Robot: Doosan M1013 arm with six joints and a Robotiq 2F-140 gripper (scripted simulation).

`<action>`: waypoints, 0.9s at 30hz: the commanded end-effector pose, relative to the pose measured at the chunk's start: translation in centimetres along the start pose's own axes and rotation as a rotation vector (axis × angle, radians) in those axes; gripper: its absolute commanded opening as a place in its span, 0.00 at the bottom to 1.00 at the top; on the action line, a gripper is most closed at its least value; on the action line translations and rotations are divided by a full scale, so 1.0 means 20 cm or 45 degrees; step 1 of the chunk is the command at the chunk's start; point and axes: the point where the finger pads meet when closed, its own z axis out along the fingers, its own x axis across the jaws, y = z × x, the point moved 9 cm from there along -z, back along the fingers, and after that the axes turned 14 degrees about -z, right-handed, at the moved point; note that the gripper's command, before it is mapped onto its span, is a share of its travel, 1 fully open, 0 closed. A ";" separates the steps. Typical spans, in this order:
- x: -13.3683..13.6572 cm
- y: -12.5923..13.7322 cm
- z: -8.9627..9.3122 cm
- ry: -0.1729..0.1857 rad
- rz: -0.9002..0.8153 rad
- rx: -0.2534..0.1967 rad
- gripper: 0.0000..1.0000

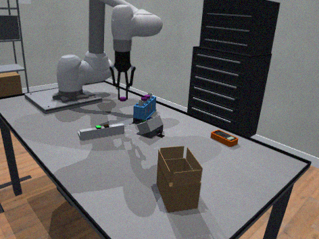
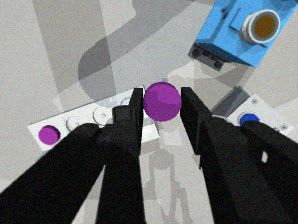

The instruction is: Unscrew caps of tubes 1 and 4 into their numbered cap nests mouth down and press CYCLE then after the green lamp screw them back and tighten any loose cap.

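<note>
Wrist view: gripper [image 2: 162,102] clamped on a purple cap [image 2: 162,101], carried above the table between cap tray [image 2: 75,120] at left and blue decapping station [image 2: 225,42] at far right, whose open tube [image 2: 260,26] awaits recapping.

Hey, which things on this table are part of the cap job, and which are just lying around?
Job:
- purple cap held in the end effector
- blue decapping station
- cap tray, one purple cap still nested
- key housing

Lying about:
- cardboard box
- orange meter
- black drawer cabinet
</note>
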 end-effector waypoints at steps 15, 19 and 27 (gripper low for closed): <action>0.54 -0.38 0.00 -0.011 0.014 -0.004 0.30; 0.66 -0.47 0.00 -0.010 0.014 -0.004 0.30; 0.85 -0.61 0.01 -0.010 0.014 -0.004 0.30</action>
